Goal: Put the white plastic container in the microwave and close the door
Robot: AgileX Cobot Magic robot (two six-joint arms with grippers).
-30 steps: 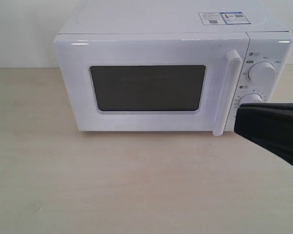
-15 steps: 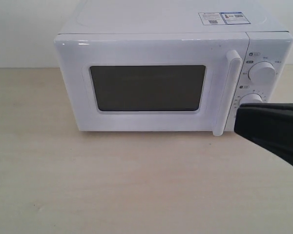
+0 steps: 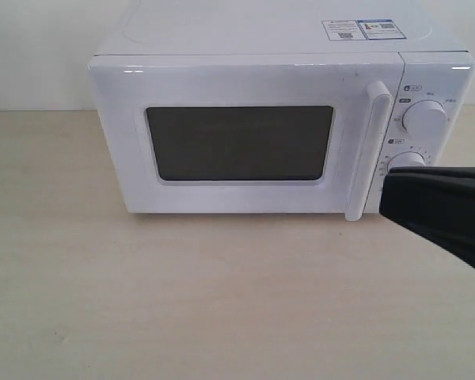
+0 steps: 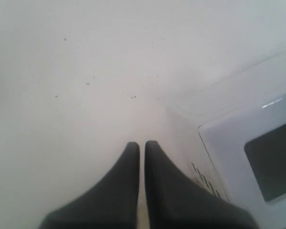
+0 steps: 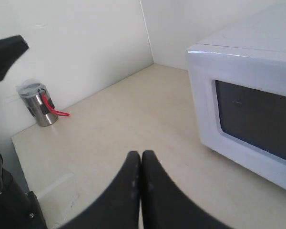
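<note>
The white microwave stands at the back of the table with its door shut; the vertical bar handle sits beside two round knobs. No white plastic container shows in any view. My right gripper hangs shut and empty in front of the lower knob, at the microwave's right end. In the right wrist view this gripper is over bare table, with the microwave off to one side. My left gripper is shut on nothing, facing a white wall beside the microwave.
The light wooden table stretches in front of the microwave. A steel cup with a red strap stands by the wall at the table's far corner. Black arm parts sit near that corner.
</note>
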